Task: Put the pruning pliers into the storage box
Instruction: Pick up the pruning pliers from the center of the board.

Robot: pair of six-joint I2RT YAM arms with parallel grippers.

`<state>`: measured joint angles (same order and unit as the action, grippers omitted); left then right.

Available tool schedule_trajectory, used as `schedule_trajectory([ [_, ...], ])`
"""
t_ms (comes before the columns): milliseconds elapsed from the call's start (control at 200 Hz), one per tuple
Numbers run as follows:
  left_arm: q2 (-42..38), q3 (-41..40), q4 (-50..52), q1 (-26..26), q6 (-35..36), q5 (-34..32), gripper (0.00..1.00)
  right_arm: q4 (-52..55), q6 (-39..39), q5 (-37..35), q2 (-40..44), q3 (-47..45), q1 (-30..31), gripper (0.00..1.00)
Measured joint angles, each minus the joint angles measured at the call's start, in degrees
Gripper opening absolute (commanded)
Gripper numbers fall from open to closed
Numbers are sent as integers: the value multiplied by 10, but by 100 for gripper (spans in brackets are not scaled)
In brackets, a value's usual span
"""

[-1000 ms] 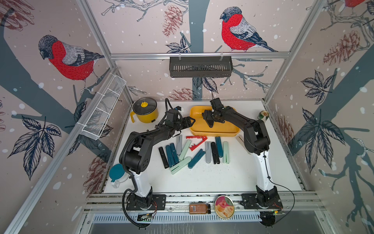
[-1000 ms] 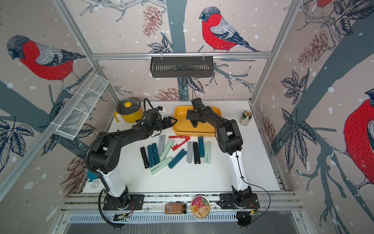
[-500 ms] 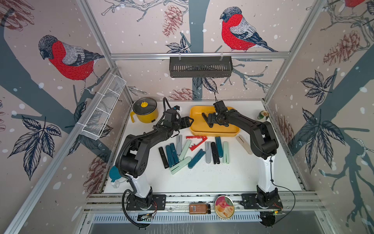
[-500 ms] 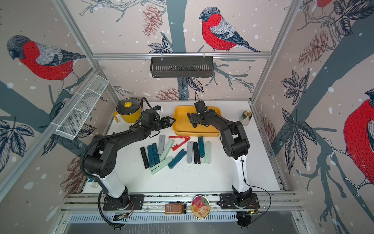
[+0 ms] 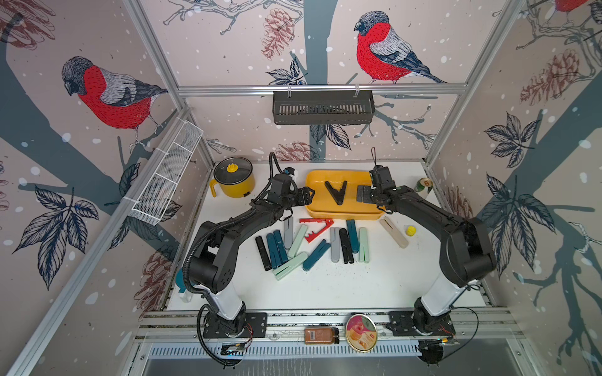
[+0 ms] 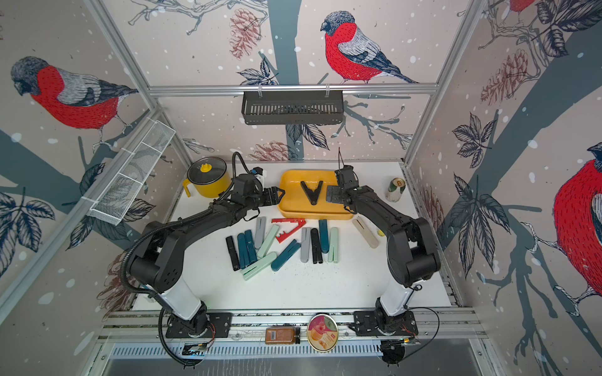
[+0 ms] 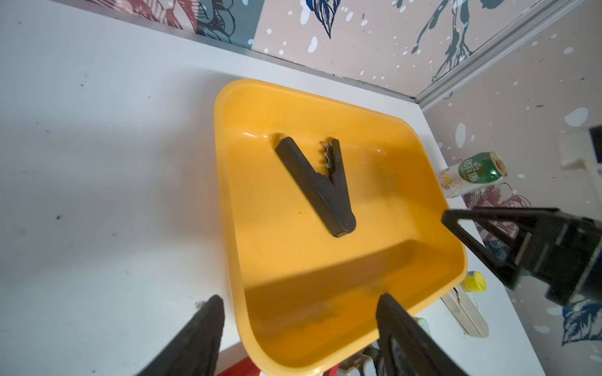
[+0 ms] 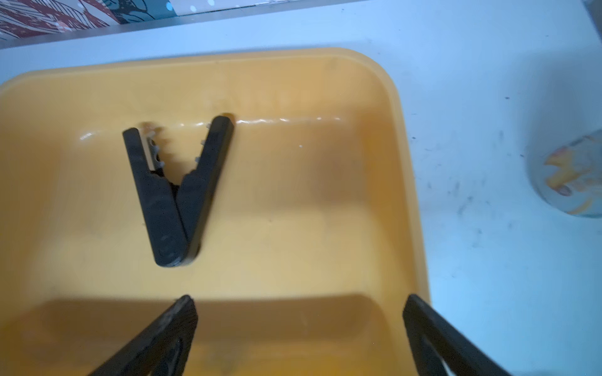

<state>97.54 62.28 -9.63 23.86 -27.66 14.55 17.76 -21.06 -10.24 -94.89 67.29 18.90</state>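
Plainly, both hands are empty. The left hand (image 5: 306, 196) hangs at the left end of the storage box (image 5: 342, 213), its fingers parted with nothing between them. The right hand (image 5: 362, 194) hovers over the box's other end, spread wide and likewise holding nothing. One black pair (image 5: 336, 192) of pruning pliers lies flat on the box floor, splayed in a toothed V with its tips close to the far wall.

All the other pairs lie on the surface (image 5: 325, 286) in front of the box. A red pair (image 5: 314, 228), spread open, is just beside the front wall, and a beige pair (image 5: 393, 232) lies off to the right. Between them is a loose row of grey, teal, mint and black pairs (image 5: 345, 245), several touching.

So the step in hand looks like a fetch. Each hand should first rise clear of the box wall, or the light tray may be dragged. The beige pair suits the right arm because it lies alone, closed and free on both sides. Gripping across its width near the middle should keep it level, though the small yellow cap (image 5: 410, 230) sits near it. For the left arm, the grey pair (image 5: 288, 228) is nearest.

Crowded pairs are better left until their neighbours are gone. The red one is awkward, so a grip on one arm near the pivot should stop it swinging. Release should be low over bare box floor, beside the black pair rather than on it.
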Motion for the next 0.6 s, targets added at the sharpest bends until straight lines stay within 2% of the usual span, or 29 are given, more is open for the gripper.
schedule_trajectory([
  [275, 5, 6, 0, 1, 7, -13, 77, 23, 30, -2, 120, -136, -45, 100],
  [600, 15, 14, 1, 1, 9, -10, 77, 49, 5, 14, 131, -197, -63, 100],
])
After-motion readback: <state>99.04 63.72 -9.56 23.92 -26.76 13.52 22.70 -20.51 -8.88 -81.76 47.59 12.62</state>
